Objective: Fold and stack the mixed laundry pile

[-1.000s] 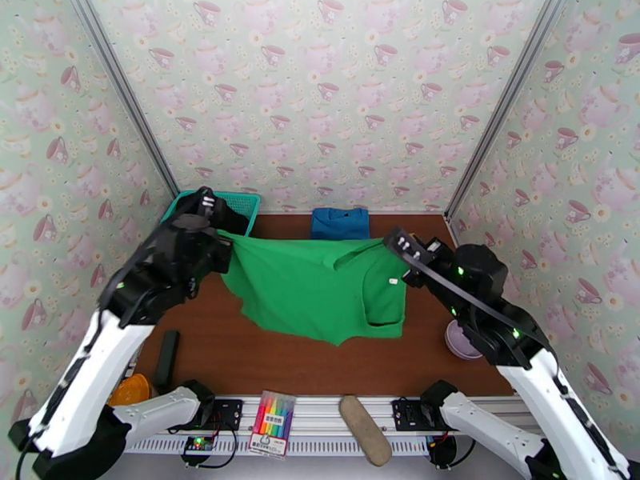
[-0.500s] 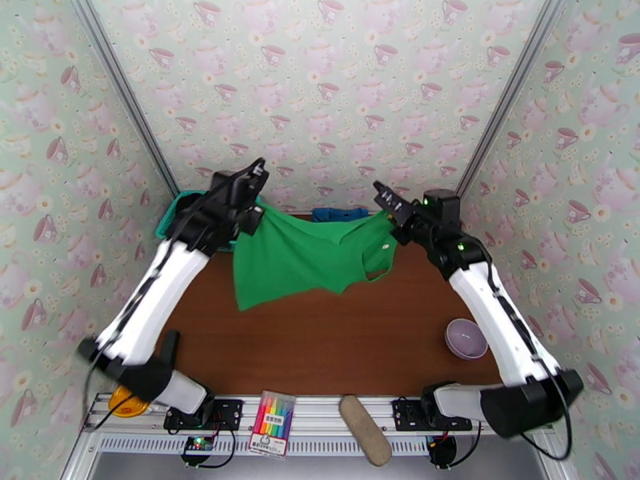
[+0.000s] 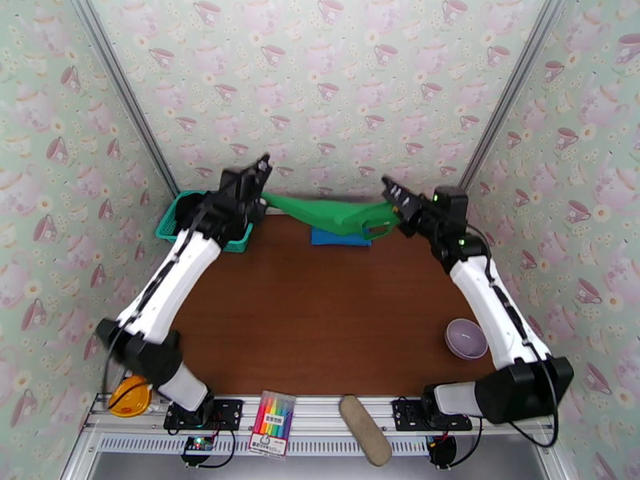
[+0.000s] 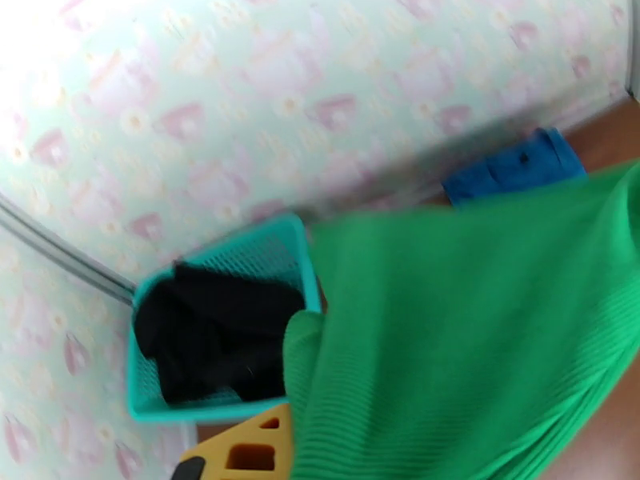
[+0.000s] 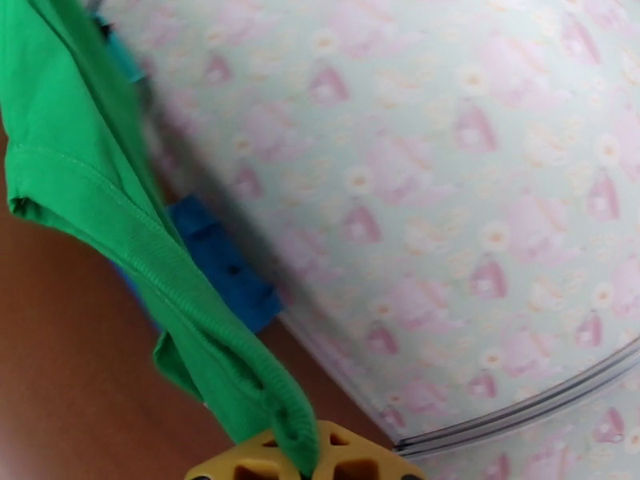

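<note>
Left jaws and right jaws clenched on the green ribbed cloth shirt, strung at upper centre above the folded bright blue cloth garment: hold tension even, lower flat onto the brown surface.

No lettering can be read in any view. The pack of coloured pens, lying on the metal rail at the near edge, carries small dark print, too small to make out.
</note>
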Robot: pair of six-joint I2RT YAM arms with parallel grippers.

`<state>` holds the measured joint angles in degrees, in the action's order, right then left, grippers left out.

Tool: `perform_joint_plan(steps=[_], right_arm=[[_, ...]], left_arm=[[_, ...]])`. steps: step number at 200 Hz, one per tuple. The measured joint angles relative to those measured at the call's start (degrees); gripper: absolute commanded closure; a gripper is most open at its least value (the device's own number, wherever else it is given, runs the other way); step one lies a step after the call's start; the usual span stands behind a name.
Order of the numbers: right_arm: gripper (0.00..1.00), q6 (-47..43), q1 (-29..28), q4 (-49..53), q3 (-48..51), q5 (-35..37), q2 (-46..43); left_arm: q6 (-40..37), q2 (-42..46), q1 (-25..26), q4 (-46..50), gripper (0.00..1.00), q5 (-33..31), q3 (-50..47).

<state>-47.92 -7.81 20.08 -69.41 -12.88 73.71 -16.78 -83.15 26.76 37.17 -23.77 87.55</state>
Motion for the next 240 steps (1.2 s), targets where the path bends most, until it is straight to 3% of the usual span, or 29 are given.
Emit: perform_joint_plan(steps=[26,60,83,117,185,193,208,219,240], right_arm=[[1.0,-2.5,-1.2,-0.7,14.2,-1.3,-5.1],[1.0,-5.6,-7.5,2.7,24.1,2.7,-7.5],[1.0,-6.6,-13.3,6.9,23.8,7.1,-4.8],[1.0,-7.9,-16.5,10.9,23.7,14.6,-1.1],[1.0,-10.0,-17.6,14.4,24.5,25.4,0.2],[1.0,-10.3,-17.6,14.5,24.7,26.3,0.0],[0.89,-10.7,-17.6,14.3,25.2,27.7,-0.3],[0.78,-10.7,-17.6,14.2,25.4,28.5,-0.3],[0.46,-10.9,-17.6,13.4,25.8,29.8,-0.5]], left_arm=[[8.2,8.0,3.7,-5.6,1.0,-0.4,-21.4],[22.6,6.6,7.8,-5.6,1.0,-3.3,-37.0],[31.6,3.1,9.4,-2.5,1.0,-6.6,-38.2],[39.8,-2.4,12.0,1.9,1.0,-9.7,-37.7],[48.5,-12.4,26.1,12.0,1.0,-12.8,-32.1],[49.4,-13.3,27.7,13.2,0.86,-13.1,-31.8],[50.6,-14.4,30.2,15.6,0.46,-13.2,-31.7],[51.5,-14.8,31.6,17.3,0.31,-13.2,-31.7],[53.5,-14.7,33.9,21.0,0.09,-13.3,-31.7]])
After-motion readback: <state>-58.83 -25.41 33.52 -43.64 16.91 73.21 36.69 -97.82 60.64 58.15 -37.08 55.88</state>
